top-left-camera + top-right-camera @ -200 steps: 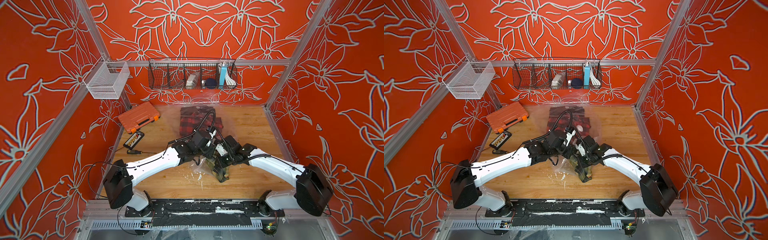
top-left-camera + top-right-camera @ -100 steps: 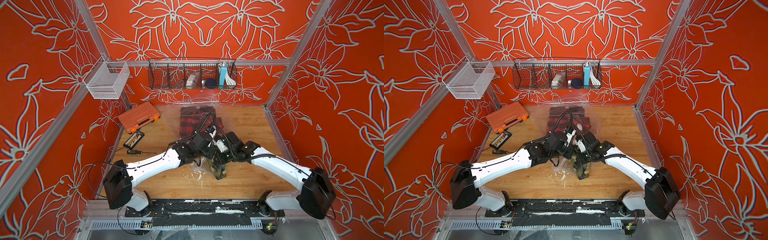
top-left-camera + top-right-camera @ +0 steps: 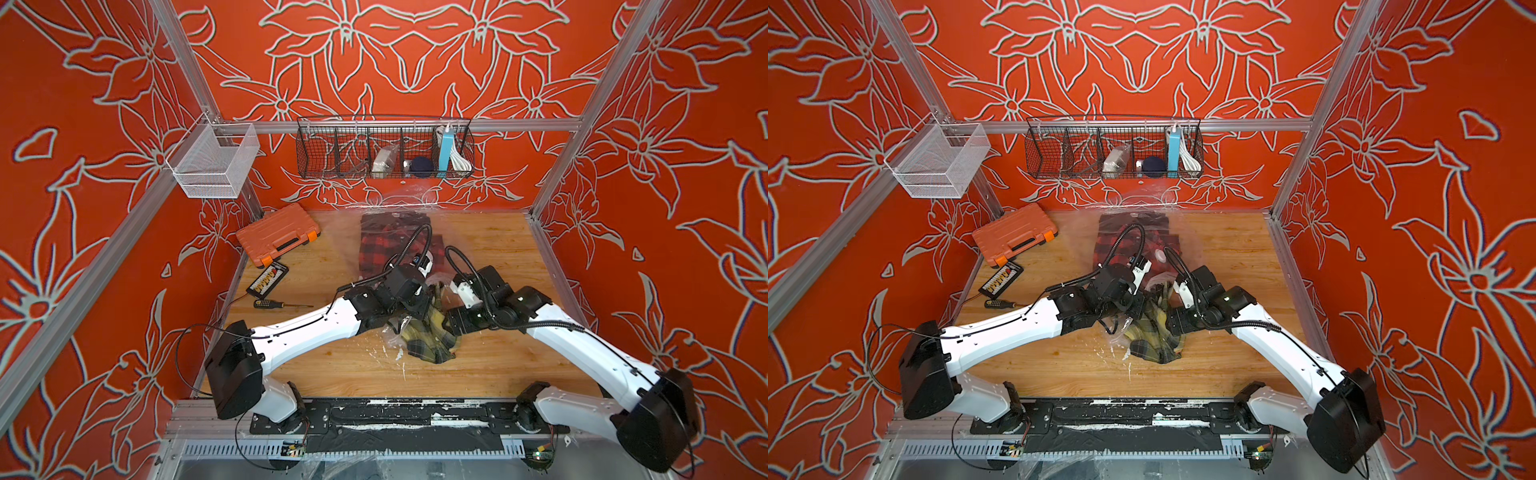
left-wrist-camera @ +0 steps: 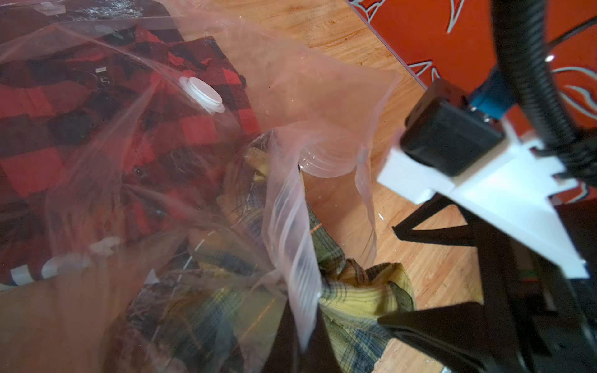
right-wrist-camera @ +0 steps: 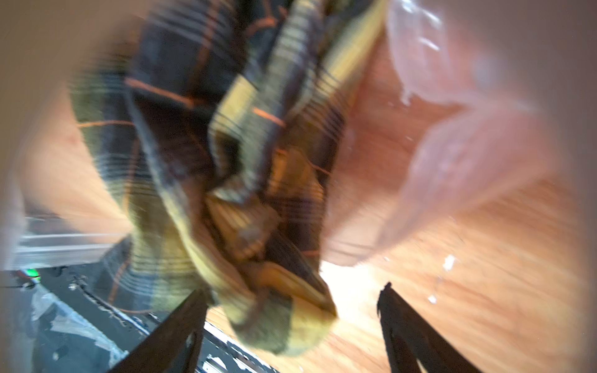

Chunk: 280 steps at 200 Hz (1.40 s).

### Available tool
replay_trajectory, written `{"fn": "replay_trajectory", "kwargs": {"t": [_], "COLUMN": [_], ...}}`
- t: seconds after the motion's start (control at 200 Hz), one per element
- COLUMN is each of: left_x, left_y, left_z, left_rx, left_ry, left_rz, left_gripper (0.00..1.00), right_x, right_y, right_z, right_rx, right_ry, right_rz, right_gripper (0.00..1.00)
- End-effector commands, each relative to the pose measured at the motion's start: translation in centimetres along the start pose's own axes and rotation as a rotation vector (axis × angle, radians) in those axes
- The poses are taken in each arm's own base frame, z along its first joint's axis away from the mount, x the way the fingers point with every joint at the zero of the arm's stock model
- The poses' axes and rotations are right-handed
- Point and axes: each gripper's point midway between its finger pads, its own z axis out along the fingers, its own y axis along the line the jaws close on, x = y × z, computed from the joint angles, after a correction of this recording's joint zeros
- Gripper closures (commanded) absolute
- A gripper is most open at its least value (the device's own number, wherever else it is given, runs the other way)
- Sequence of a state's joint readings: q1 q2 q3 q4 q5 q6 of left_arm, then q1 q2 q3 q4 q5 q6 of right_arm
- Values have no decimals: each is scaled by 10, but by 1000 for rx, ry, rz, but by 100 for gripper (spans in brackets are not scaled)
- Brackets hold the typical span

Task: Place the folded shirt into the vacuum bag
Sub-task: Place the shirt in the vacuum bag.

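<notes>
- Nearest the arms' bases the bench (image 3: 498,365) shows bare wood with a few white flecks; nothing of the task lies there.
- The yellow-green plaid shirt (image 3: 428,345) lies bunched on the bench between the two wrists; its near end is outside the plastic and its far end runs in under the bag's mouth; I judge it roughly half in.
- The right tool (image 5: 290,290) stands with its jaws wide apart, gripping nothing; the shirt's end hangs just before them; this view is smeared, so whether cloth brushes a finger cannot be told.
- The left tool (image 4: 302,339) is closed on the zip-seal strip (image 4: 290,232) of the vacuum bag (image 4: 323,80), holding the mouth lifted; its fingers are cut off by the frame edge.
- Deeper in the bag a red-and-black plaid shirt (image 4: 64,106) lies flat under the white valve cap (image 4: 202,93).
- Left to do, in my judgement: push the near end past the strip, then release the mouth.
- In both top views wrists and cables cover the bag's mouth; the slider clip cannot be made out.
- Farthest, off to the side, sits an orange tool case (image 3: 276,235); a wire basket (image 3: 384,149) hangs on the back wall.
</notes>
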State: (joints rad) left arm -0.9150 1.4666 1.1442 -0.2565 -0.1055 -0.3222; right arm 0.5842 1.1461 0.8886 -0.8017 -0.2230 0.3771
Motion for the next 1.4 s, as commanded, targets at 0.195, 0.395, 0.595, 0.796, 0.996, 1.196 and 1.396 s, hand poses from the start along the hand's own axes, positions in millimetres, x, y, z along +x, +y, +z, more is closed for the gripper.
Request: {"fn": "replay_trajectory", "kwargs": {"t": [0.195,0.395,0.595,0.796,0.996,1.196,1.396], "left_x": [-15,-29,-30,-2,9,17,23], "left_y": [-26,-44,-67,-52,-56,-58,-59], "left_z": [-4,-4,-12,-6,-2,4,15], "left_rx": [111,150,229,185,203,214,212], "left_ry": [-16,-7,-8,35,57,67,84], "left_rz": [44,120,164,142,118,119,121], "left_gripper": [97,99,99,100,100,100,100], "right_x": [6,11,14,14,28,62,88], "right_y": [3,10,-36,-93,-86,-73,-53], "right_z": [6,10,22,5,25,21,34], "right_rx": [-25,-73,128,363,309,226,116], "right_ry": [-75,-76,-65,-183,-66,-9,57], "right_rz": [149,175,224,339,333,397,526], "right_gripper": [21,21,23,30,32,29,27]}}
